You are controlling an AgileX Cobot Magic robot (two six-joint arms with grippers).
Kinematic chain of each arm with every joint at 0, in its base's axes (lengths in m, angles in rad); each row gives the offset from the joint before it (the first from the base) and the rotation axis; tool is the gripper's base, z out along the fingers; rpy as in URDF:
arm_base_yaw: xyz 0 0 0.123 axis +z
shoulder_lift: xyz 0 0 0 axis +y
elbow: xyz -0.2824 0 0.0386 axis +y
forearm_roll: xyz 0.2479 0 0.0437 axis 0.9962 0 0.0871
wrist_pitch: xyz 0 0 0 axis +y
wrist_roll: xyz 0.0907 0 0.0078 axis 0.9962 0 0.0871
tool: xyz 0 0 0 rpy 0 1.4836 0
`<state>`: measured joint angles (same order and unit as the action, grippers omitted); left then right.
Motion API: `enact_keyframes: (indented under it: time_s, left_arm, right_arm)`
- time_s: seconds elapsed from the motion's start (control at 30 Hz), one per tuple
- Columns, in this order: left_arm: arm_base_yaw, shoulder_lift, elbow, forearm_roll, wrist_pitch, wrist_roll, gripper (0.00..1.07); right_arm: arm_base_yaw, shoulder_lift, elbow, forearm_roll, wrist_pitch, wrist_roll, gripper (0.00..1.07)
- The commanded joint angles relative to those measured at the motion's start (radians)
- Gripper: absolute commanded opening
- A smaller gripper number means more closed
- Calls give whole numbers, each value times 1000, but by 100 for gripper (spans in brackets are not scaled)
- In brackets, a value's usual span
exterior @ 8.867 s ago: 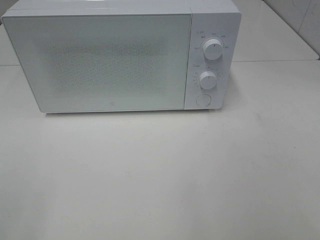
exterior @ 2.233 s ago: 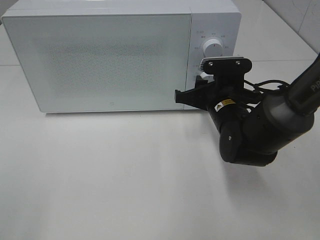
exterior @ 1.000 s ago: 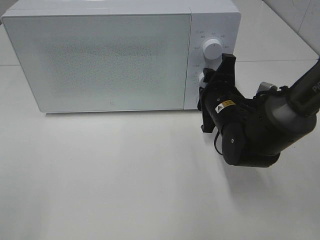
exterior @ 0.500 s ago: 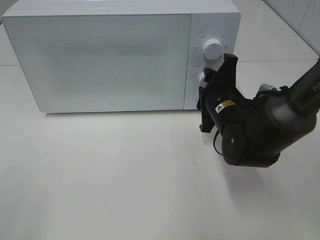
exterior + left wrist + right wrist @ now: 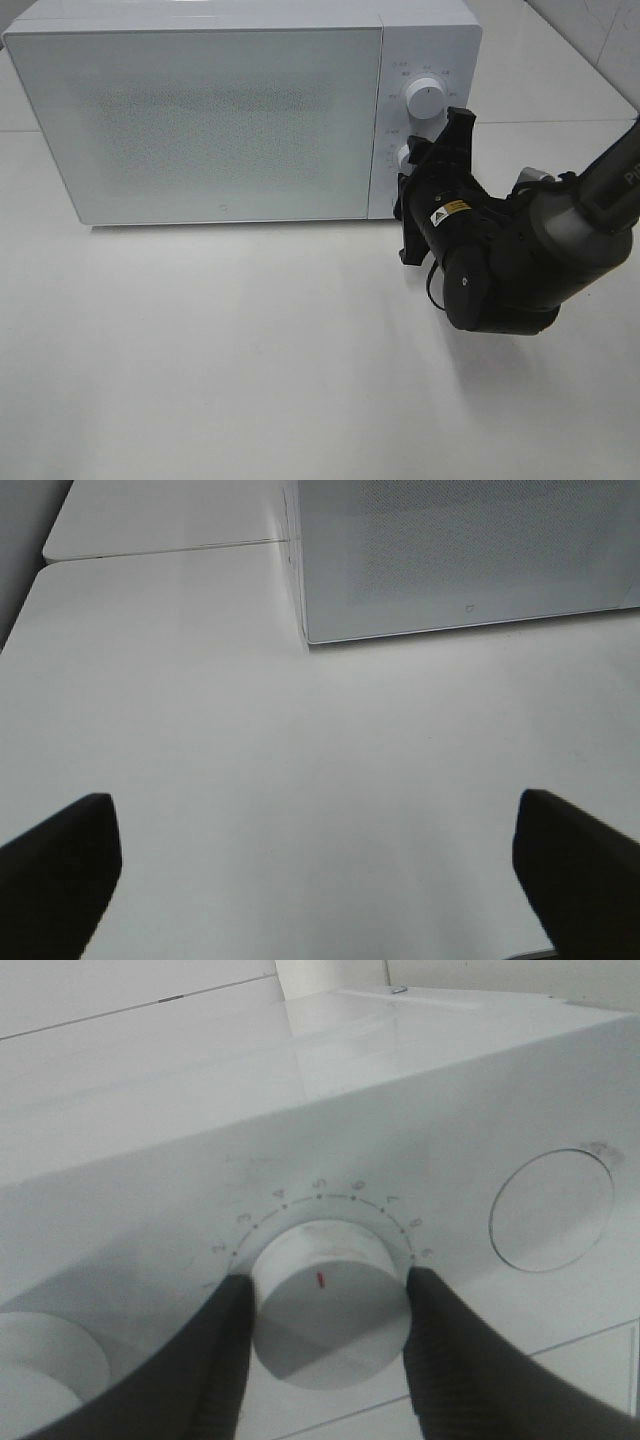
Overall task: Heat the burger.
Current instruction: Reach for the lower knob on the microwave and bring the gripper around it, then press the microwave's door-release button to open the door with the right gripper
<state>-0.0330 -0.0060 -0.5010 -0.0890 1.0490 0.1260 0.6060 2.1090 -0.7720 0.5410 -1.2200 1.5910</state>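
Note:
The burger is out of view. The white microwave point(image 5: 210, 120) stands at the back of the table with its door closed. My right gripper point(image 5: 408, 162) is at the control panel, rolled so its jaws stand one above the other. In the right wrist view the right gripper point(image 5: 325, 1295) is shut on the lower knob point(image 5: 322, 1260), with a finger point(image 5: 232, 1335) pressed on each side. The knob's red mark points at the number 5. My left gripper point(image 5: 318, 865) is open and empty above bare table, left of the microwave's front point(image 5: 460, 550).
The upper knob point(image 5: 425, 100) is free above the right gripper. A round button point(image 5: 552, 1208) sits beside the held knob. The right arm's black body point(image 5: 500, 260) hangs over the table in front of the panel. A tiled wall point(image 5: 600, 30) is at the back right.
The right arm came in to the panel. Between 2.2 s and 1.0 s ago its wrist rolled about a quarter turn at the lower knob. Since then it has hardly moved.

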Motion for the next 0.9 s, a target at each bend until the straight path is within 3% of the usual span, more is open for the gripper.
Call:
enact_keyframes:
  time_s: [0.03, 0.4, 0.73, 0.9]
  left_arm:
    - [3, -18, 4, -4, -9, 1, 100]
    - [3, -18, 4, -4, -9, 1, 100]
    - [3, -18, 4, -4, -9, 1, 100]
    - [3, -18, 4, -4, -9, 1, 100]
  right_arm:
    - [2, -2, -30, -94, -128, -25, 37]
    - [2, -2, -29, -65, -130, -74, 43]
    - [2, -5, -29, -54, -78, -118, 69]
    - [2, -38, -11, -78, -18, -153, 71]
